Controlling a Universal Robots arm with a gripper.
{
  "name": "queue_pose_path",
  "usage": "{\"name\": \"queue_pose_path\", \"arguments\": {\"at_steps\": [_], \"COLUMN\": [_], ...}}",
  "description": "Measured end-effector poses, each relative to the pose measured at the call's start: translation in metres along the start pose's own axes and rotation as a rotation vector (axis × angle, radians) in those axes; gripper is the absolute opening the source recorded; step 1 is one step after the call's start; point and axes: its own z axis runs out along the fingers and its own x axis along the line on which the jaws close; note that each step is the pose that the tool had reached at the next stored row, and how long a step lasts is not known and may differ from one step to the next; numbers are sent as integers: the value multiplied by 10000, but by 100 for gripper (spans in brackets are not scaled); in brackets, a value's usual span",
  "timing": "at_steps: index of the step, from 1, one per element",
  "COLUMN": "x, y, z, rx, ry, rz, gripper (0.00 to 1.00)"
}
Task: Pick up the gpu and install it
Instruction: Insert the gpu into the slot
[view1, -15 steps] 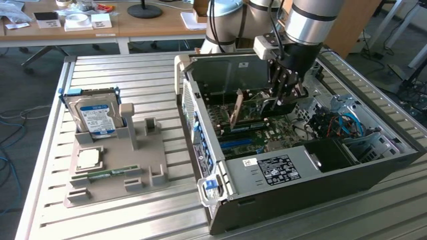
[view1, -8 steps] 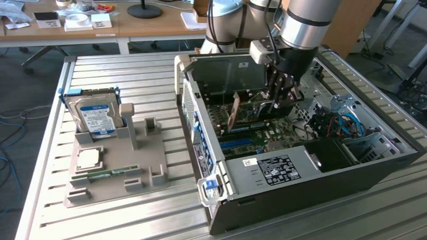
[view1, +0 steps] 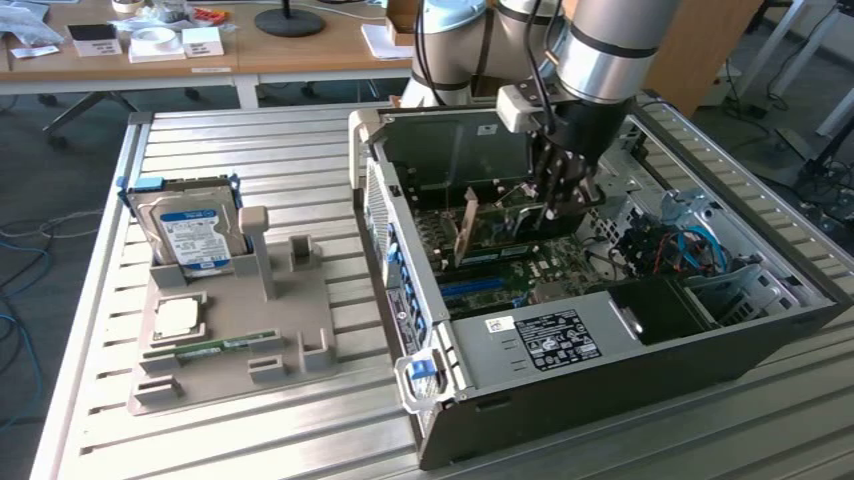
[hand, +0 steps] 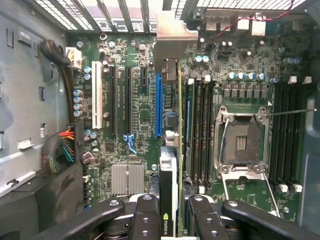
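"GPU (view1: 497, 215) (hand: 168, 175) — where is it?"
"Inside the open case (view1: 601, 385), standing on edge over the board (hand: 140, 150). Its bracket (hand: 172, 37) points toward the vented rear wall."
"And the pincer (view1: 561, 195) (hand: 171, 212)?"
"Clamped on the GPU. In the wrist view the fingers (hand: 145, 215) sit one on each side of the card, at the end away from the bracket."
"Is it in a slot?"
"I cannot tell. The card runs just beside the blue slot (hand: 158, 100), between that and the memory slots (hand: 200, 130). In the exterior view it leans a little."
"Anything outside the case?"
"On the surface (view1: 267, 440), at the exterior view's left, a grey holder (view1: 300, 300) carries a hard drive (view1: 198, 235) upright and a memory stick (view1: 214, 348) lying flat — both well apart from the pincer."
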Motion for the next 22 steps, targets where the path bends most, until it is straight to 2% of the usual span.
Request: {"name": "queue_pose_path", "arguments": {"at_steps": [10, 22], "x": [1, 1], "y": [5, 6], "z": [30, 50], "rx": [34, 41], "ry": [-2, 2], "rz": [0, -1], "gripper": [27, 27]}}
